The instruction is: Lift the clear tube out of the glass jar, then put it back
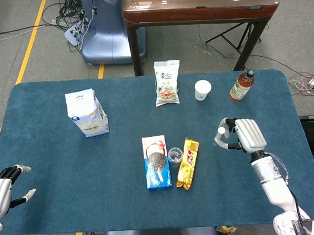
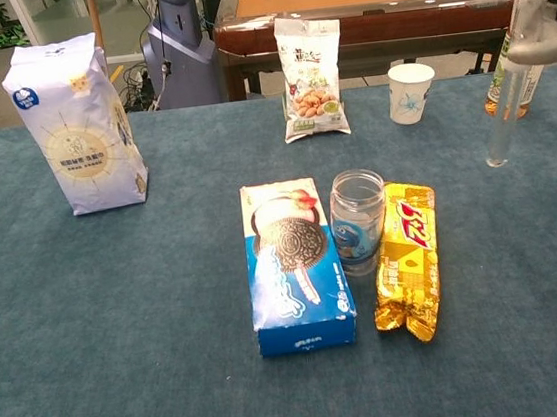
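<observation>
Right hand (image 1: pixel 246 135) pinches the clear tube (image 2: pixel 521 58) in the air, tilted and well right of the glass jar (image 2: pixel 357 220). Left hand (image 1: pixel 3 186) idles spread. Brought back tilted, the tube's tip may catch the rim and tip the jar.

Cookie box (image 2: pixel 296 264), gold wrapper (image 2: pixel 406 260), paper cup (image 2: pixel 411 92).

Blue table (image 1: pixel 54 165) with snacks (image 1: pixel 156 162)
</observation>
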Controlling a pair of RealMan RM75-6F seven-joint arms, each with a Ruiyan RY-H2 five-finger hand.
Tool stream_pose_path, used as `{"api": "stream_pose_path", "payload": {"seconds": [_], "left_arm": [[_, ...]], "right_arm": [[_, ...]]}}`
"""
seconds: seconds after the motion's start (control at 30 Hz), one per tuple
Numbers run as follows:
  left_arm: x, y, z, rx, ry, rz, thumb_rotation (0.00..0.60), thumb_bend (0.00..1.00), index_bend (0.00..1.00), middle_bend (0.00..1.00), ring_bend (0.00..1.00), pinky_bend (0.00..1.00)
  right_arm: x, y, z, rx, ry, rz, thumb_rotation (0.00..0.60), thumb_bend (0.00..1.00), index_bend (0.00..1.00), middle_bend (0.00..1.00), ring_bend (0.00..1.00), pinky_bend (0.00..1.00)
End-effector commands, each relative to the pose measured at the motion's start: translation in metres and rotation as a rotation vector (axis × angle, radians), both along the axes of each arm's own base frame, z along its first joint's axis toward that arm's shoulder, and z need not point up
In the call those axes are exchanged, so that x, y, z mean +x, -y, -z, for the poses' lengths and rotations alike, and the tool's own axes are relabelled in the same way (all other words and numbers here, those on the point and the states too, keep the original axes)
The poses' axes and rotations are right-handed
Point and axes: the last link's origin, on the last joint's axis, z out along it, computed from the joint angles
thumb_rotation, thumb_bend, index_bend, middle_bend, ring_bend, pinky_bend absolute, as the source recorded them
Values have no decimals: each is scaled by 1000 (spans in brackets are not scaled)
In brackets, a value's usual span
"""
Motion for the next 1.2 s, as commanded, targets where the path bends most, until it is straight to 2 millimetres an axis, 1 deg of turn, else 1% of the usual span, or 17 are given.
{"api": "stream_pose_path", "payload": {"seconds": [0.03, 0.07, 0.17, 0.3, 0.4, 0.47, 0.57, 0.67, 0.77, 0.87, 0.93, 1.0, 1.07, 1.13, 1.2], "left_arm": [[0, 0, 0, 1, 0, 0, 600, 163, 363, 362, 319, 434], [0, 0, 0, 2, 1, -1, 600, 163, 363, 362, 319, 434], [0, 0, 0, 2, 1, -3, 600, 163, 363, 362, 319, 434], [0, 0, 1, -1, -4, -2, 600, 163, 363, 362, 319, 434], [0, 0, 1, -2, -4, 0, 600, 163, 363, 362, 319, 434], [0, 0, 1, -1, -4, -1, 600, 163, 363, 362, 319, 434], [0, 0, 1, -1, -5, -2, 600, 163, 363, 362, 319, 434], [0, 0, 1, -2, -6, -2, 600, 163, 363, 362, 319, 434], [0, -1, 1, -2, -6, -2, 600, 163, 363, 362, 319, 434], [0, -1, 1, -2, -7, -2, 600, 163, 363, 362, 319, 434], [0, 0, 1, -2, -7, -1, 600, 163, 363, 362, 319, 434], [0, 0, 1, -1, -5, 0, 600, 163, 363, 362, 319, 434], [0, 0, 1, 0, -4, 0, 600, 163, 363, 362, 319, 434], [0, 0, 1, 0, -3, -1, 600, 162, 363, 362, 319, 434], [0, 0, 1, 0, -4, 0, 600, 163, 363, 362, 319, 434]], "right_arm": [[7, 0, 5, 47, 186, 26, 600, 468, 795, 694, 526, 508], [8, 0, 4, 59, 266, 8, 600, 469, 795, 694, 526, 508], [10, -1, -1, 67, 430, -43, 600, 470, 795, 694, 526, 508], [11, -3, -6, 80, 589, -92, 600, 470, 795, 694, 526, 508], [9, -5, -8, 98, 636, -104, 600, 469, 798, 694, 527, 508], [5, -4, -9, 97, 611, -104, 600, 469, 799, 694, 527, 508], [-3, -2, -8, 68, 509, -95, 600, 470, 799, 694, 528, 508], [-10, -1, -4, 19, 360, -71, 600, 470, 799, 696, 532, 508], [-17, 0, 2, -29, 160, -48, 600, 470, 799, 701, 535, 508], [-19, 1, 6, -53, 11, -29, 600, 470, 799, 701, 536, 508], [-19, 1, 7, -54, -50, -18, 600, 471, 799, 701, 536, 508], [-18, 1, 9, -47, -79, -6, 600, 472, 799, 701, 536, 508], [-17, 1, 10, -39, -66, 5, 600, 472, 799, 701, 536, 508], [-15, 1, 11, -29, -14, 16, 600, 472, 799, 701, 536, 508], [-12, 0, 12, -12, 97, 31, 600, 472, 799, 701, 536, 508]]}}
